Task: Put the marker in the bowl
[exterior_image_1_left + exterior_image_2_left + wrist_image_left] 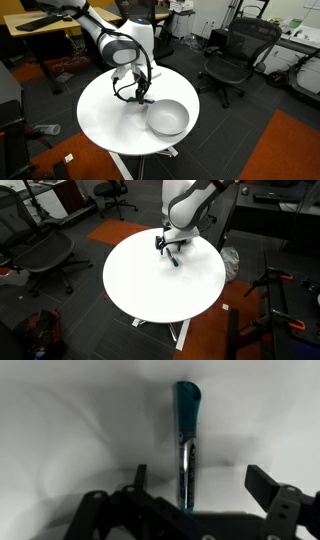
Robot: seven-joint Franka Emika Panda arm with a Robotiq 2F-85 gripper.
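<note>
The marker (187, 430), dark with a teal-blue cap, lies on the white round table (105, 115) and runs away from me in the wrist view. My gripper (200, 482) is open and low over it, one finger on each side, neither touching it. In both exterior views the gripper (136, 92) (170, 246) hangs just above the table, and the marker (175, 260) shows below it. The white bowl (167, 117) stands upright and empty on the table, close beside the gripper. I cannot see the bowl in the exterior view that shows the table (160, 295) from the opposite side.
A black office chair (235, 55) stands beyond the table, and another chair (45, 250) stands beside it. Desks and cluttered equipment line the room's edges. An orange carpet patch (285, 150) lies on the floor. The table edge is near the bowl.
</note>
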